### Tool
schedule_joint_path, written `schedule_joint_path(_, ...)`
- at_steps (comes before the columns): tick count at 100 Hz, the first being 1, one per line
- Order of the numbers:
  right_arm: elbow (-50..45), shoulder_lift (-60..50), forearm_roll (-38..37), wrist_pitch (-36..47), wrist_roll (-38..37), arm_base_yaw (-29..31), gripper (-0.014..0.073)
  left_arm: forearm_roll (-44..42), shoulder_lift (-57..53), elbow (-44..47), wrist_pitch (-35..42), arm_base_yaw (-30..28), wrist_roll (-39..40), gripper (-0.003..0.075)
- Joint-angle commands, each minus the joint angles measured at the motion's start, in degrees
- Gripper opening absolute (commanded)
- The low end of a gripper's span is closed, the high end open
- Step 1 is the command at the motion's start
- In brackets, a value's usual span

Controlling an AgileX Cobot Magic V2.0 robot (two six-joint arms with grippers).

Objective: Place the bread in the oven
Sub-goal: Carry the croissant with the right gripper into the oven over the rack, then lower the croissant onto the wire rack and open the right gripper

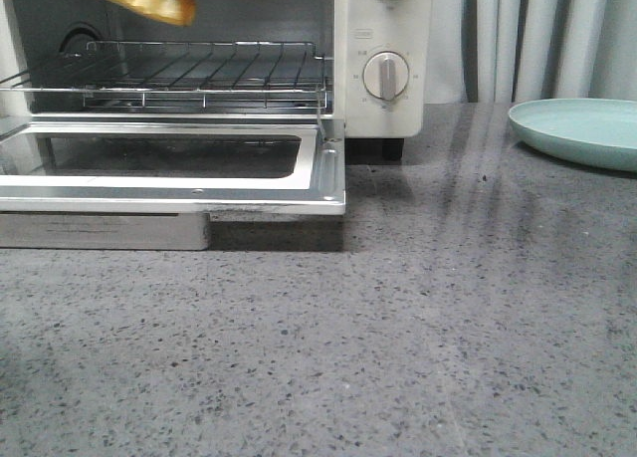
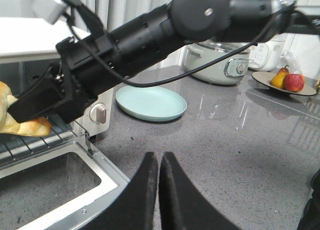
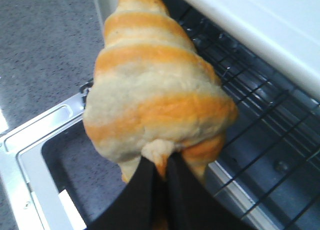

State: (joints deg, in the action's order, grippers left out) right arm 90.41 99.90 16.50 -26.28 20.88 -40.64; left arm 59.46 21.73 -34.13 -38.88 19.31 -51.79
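While we grip the bread (image 3: pixel 155 99): right tool (image 3: pixel 159 177) clamps one end only.
Rack (image 1: pixel 199 74): bread could slip, falling onto the door (image 1: pixel 179 173).
Left tool (image 2: pixel 158 162): closed, empty.

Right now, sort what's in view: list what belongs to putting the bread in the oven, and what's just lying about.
Job:
bread, held in right gripper
oven, door down
wire rack

Lying about:
green plate
rice cooker
fruit dish
left gripper, shut, holding nothing
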Motion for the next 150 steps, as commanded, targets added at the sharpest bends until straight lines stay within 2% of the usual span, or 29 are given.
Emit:
schedule_joint_path(1,1.8,-2.0,0.2,6.2,0.5,1.0,-0.0059,3.0,-0.3,-1.7,1.5,0.0,0.5,-0.0022)
schedule_joint_path(6,1.8,-1.7,0.2,6.7,0.5,1.4,-0.0013,3.0,-0.6,-1.7,1.5,0.0,0.5,-0.0022)
schedule_joint_path(11,1.8,-1.6,0.2,7.3,0.5,1.4,0.0069,3.0,-0.6,-1.7,1.5,0.0,0.5,-0.0022)
schedule_joint_path(28,2.0,-1.6,0.9,9.2,0.4,1.7,0.0525,3.0,-0.6,-1.7,1.9,0.0,0.5,-0.0022)
schedule_joint_path(35,2.3,-1.6,0.9,7.9,0.4,1.7,0.0584,3.0,-0.6,-1.7,2.8,0.0,0.5,-0.0022)
schedule_joint_path(43,2.3,-2.4,1.1,6.1,0.4,1.7,0.0545,3.0,-0.6,-1.7,4.2,0.0,0.5,-0.0022)
schedule_joint_path(50,2.3,-3.7,2.0,3.3,0.4,1.7,0.0440,3.0,-0.7,-1.7,5.8,0.0,0.5,-0.0022)
schedule_joint_path(55,2.3,-5.0,2.3,0.3,0.4,1.6,0.0307,2.6,-1.5,-1.7,7.1,0.0,0.5,-0.0022)
schedule_joint_path(60,2.3,-6.6,2.5,-3.3,0.4,1.5,0.0111,2.0,-2.9,-1.7,8.4,0.0,0.6,-0.0022)
schedule_joint_path(66,2.1,-8.7,2.5,-7.4,0.5,1.4,-0.0081,0.6,-4.7,-1.7,10.1,0.0,0.6,-0.0022)
schedule_joint_path(76,-0.4,-13.7,2.6,-10.0,1.6,0.5,-0.0048,-5.8,-8.0,-1.6,12.3,0.0,5.2,-0.0022)
schedule_joint_path(94,-11.3,-28.8,0.2,-7.0,3.9,-0.8,-0.0048,-27.9,-13.0,-0.4,12.6,-0.1,24.4,-0.0022)
schedule_joint_path(101,-17.0,-35.6,-2.1,-4.4,3.9,-0.8,-0.0048,-32.7,-13.9,0.9,12.5,-0.1,29.8,-0.0022)
schedule_joint_path(126,-40.8,-61.7,-9.3,6.3,3.9,-0.8,-0.0048,-33.5,-14.3,6.6,13.2,-0.1,30.8,-0.0022)
schedule_joint_path(150,-59.2,-81.3,-9.5,16.0,2.2,0.4,-0.0048,-33.5,-14.3,8.6,14.2,-0.1,30.8,-0.0022)
